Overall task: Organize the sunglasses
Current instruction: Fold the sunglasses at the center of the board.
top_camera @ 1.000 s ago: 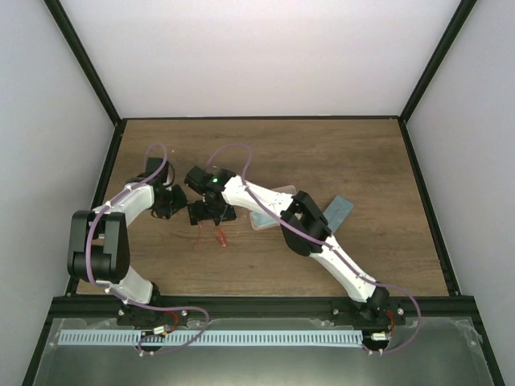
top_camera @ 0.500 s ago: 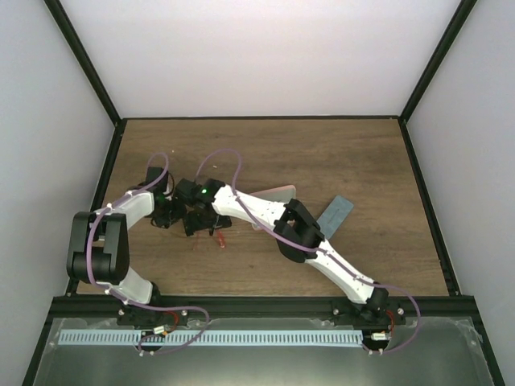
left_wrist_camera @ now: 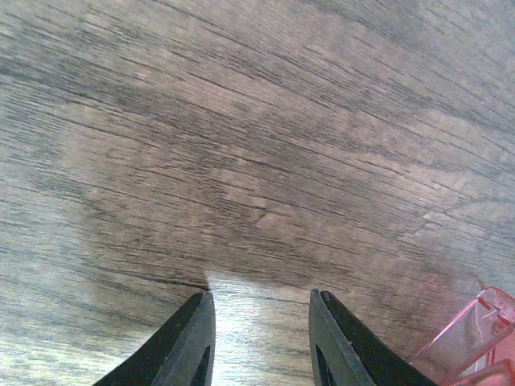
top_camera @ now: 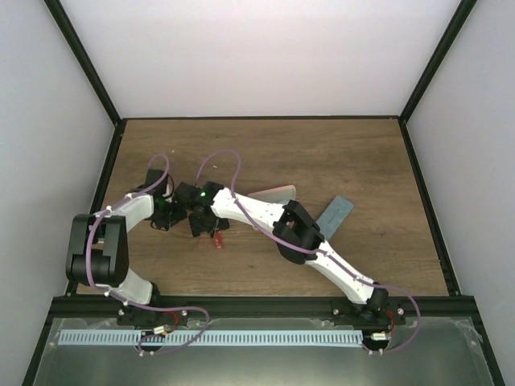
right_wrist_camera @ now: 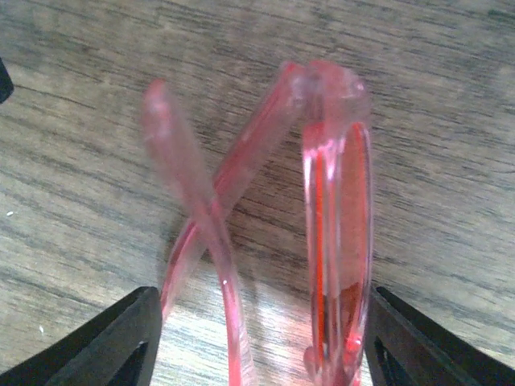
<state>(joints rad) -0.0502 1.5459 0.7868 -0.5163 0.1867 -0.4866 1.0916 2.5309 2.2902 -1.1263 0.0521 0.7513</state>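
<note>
A reddish-pink pair of sunglasses (right_wrist_camera: 338,225) lies folded on the wooden table, its thin arms crossing beside the lens. My right gripper (right_wrist_camera: 262,293) is down over them, one finger against an arm and the other against the lens frame. From above, only a red tip of the sunglasses (top_camera: 217,240) shows below the right gripper (top_camera: 205,225). My left gripper (top_camera: 171,215) sits just to its left, low over the table. In the left wrist view the left gripper (left_wrist_camera: 261,297) stands open over bare wood, with a pink corner of the sunglasses (left_wrist_camera: 475,338) at the lower right.
A pink case (top_camera: 272,195) lies behind the right forearm, partly hidden by it. A grey-blue oblong item (top_camera: 337,213) lies slanted right of centre. White walls and black frame posts (top_camera: 422,173) bound the table.
The right gripper has stayed over the sunglasses, close to the left gripper, and its jaws have narrowed around them. The left arm moved only slightly.
</note>
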